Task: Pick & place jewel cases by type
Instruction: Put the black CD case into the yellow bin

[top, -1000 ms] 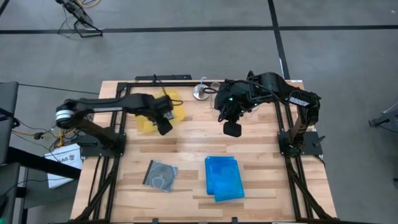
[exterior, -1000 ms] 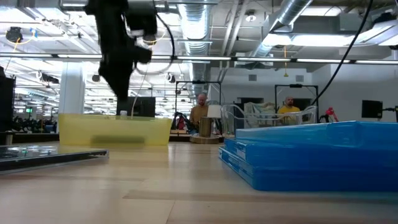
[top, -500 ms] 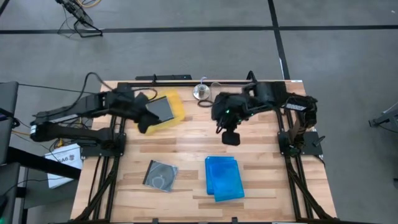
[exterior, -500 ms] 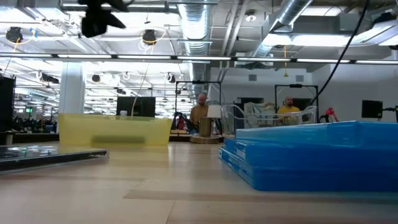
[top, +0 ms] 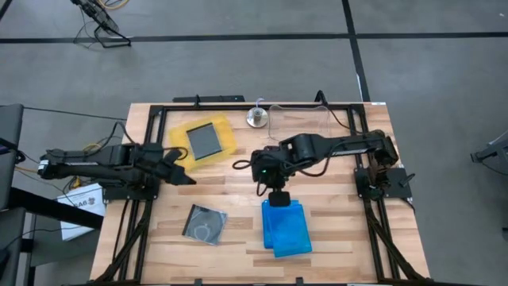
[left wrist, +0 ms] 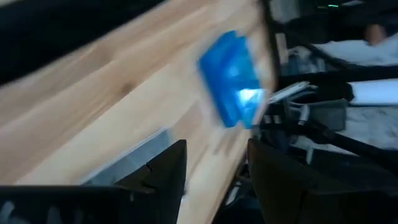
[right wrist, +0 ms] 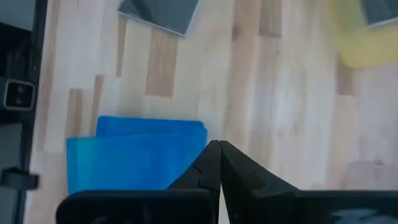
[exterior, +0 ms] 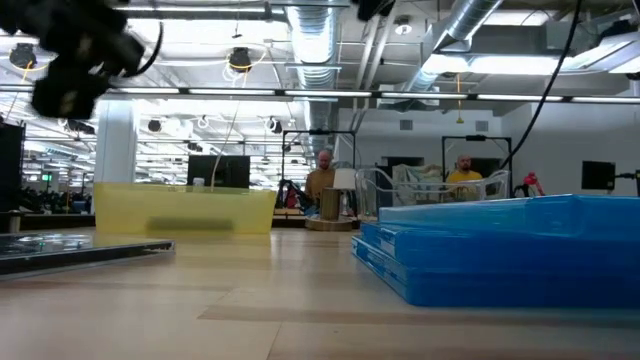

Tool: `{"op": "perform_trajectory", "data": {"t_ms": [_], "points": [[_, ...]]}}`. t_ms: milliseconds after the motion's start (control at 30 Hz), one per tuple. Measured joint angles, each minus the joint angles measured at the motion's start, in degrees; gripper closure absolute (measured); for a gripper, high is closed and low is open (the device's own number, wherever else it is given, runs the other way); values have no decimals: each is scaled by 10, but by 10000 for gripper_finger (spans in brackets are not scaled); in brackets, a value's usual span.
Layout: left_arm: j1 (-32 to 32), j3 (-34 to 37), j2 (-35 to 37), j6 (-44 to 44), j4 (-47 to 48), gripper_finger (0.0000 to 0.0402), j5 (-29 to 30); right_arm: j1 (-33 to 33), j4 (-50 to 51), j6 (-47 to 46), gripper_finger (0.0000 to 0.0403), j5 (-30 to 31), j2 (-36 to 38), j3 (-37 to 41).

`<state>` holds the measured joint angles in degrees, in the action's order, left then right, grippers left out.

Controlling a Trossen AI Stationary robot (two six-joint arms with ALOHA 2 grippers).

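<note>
- Our right gripper point(top: 279, 198), fingers pressed together and empty, hovers over the far edge of the blue jewel cases point(top: 286, 229).
- Our left gripper point(top: 181, 176) stands parted, empty, near the yellow tray point(top: 226, 135) holding a grey case point(top: 205, 141).
- Another grey case point(top: 205, 223) lies on the table point(top: 238, 191).

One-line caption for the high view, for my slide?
Right gripper, shut, above blue jewel cases; grey case in yellow tray.
</note>
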<state>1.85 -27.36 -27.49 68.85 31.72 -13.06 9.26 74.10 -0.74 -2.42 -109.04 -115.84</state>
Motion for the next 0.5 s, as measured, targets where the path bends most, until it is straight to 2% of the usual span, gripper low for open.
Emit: {"op": "perform_trajectory", "data": {"t_ms": [167, 333, 500], "points": [[-30, 24, 39, 59, 101, 239, 33, 0, -110, -34, 403, -26, 1, 75], [-56, 24, 37, 79, 150, 239, 30, -4, -218, -123, 403, -25, 1, 131], [-84, 24, 3, 72, 154, 239, 6, -4, -266, -214, 403, 43, -8, 148]]}}
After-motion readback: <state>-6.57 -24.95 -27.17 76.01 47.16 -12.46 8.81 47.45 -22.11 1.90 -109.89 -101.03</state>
